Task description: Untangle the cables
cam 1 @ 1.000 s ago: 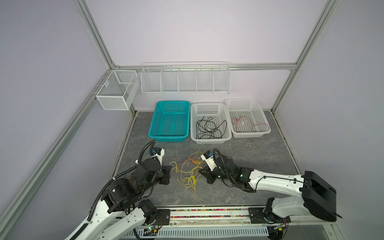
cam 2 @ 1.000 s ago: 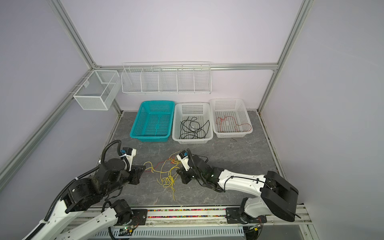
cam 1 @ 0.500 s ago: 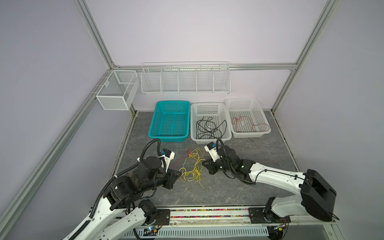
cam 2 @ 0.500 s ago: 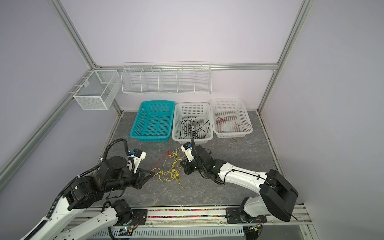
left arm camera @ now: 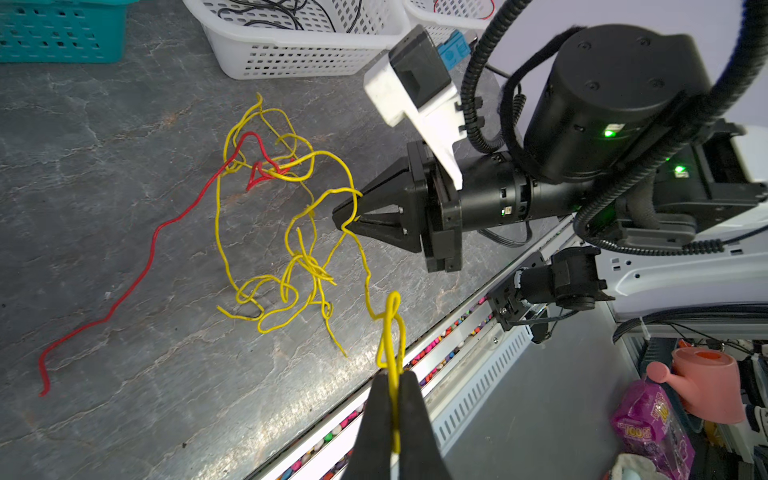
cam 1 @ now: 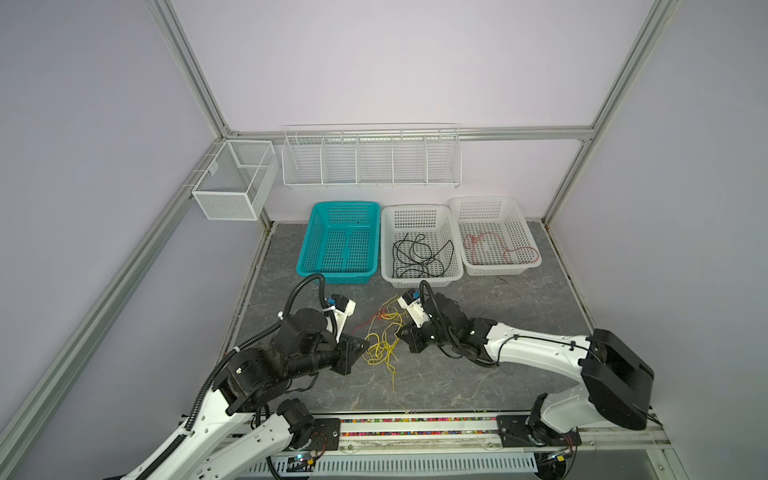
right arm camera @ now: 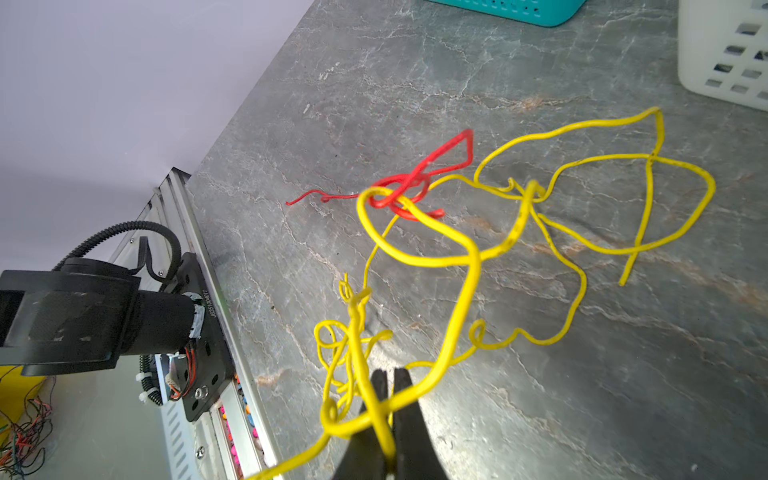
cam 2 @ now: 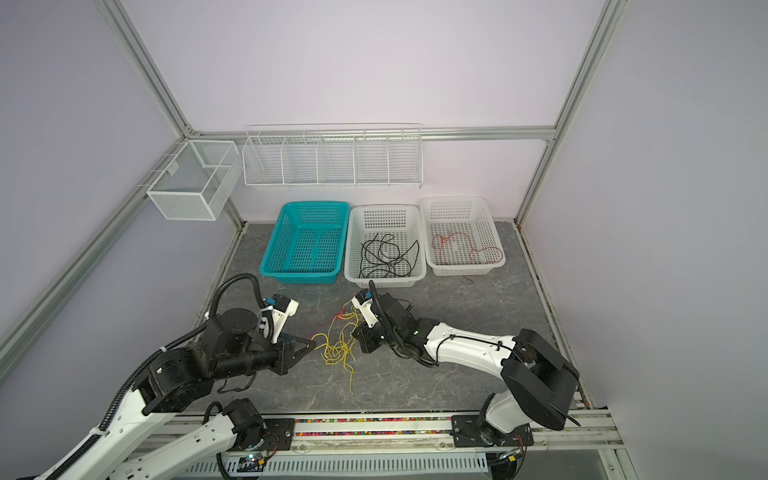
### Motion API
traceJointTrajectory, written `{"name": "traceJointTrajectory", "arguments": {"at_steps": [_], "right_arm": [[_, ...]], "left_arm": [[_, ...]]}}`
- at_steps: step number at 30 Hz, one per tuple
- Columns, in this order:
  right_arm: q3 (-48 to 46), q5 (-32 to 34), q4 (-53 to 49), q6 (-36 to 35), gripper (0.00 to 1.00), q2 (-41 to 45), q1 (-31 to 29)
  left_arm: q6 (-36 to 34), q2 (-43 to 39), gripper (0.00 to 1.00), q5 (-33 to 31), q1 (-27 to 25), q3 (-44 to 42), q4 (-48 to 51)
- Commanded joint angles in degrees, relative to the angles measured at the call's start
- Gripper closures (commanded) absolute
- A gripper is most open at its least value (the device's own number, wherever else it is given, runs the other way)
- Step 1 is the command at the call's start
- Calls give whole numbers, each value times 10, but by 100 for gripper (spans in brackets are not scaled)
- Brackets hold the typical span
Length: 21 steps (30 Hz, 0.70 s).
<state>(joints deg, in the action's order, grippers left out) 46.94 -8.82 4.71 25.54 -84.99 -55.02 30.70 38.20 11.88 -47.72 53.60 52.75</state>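
A tangle of thin yellow cables (cam 1: 384, 345) (cam 2: 338, 347) lies mid-table between both grippers, with a red cable (cam 1: 365, 326) (cam 2: 328, 322) looped through it. My left gripper (cam 1: 365, 344) (cam 2: 312, 343) (left arm camera: 391, 374) is shut on a doubled yellow strand (left arm camera: 390, 328). My right gripper (cam 1: 400, 332) (cam 2: 354, 332) (right arm camera: 390, 374) is shut on another yellow strand (right arm camera: 469, 257) on the tangle's other side. The red cable (left arm camera: 149, 253) (right arm camera: 415, 183) trails loose across the table. The right gripper's tip (left arm camera: 343, 218) shows in the left wrist view with yellow cable in it.
Three baskets stand at the back: a teal one (cam 1: 316, 266), a white one (cam 1: 415, 282) holding black cables (cam 1: 419, 259), and a white one (cam 1: 528, 266) holding a red cable (cam 1: 498, 249). Wire racks (cam 1: 370, 158) hang on the walls. A rail (cam 1: 415, 424) runs along the front edge.
The left gripper has moved right, toward the right gripper, still holding yellow cable. The tangle between them has bunched up and shifted slightly toward the baskets.
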Motion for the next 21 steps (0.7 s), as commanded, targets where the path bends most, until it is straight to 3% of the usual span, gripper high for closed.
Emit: {"name": "traceJointTrajectory", "arguments": {"at_steps": [1, 11, 21], "right_arm": [[15, 29, -2, -15, 94, 0, -1], [-2, 38, -41, -30, 94, 8, 64], [2, 50, -52, -27, 94, -25, 94]], "left_arm": [[-1, -4, 100, 20, 0, 0, 1], [-5, -33, 100, 32, -1, 8, 118], [-1, -76, 100, 160, -1, 15, 125]]}}
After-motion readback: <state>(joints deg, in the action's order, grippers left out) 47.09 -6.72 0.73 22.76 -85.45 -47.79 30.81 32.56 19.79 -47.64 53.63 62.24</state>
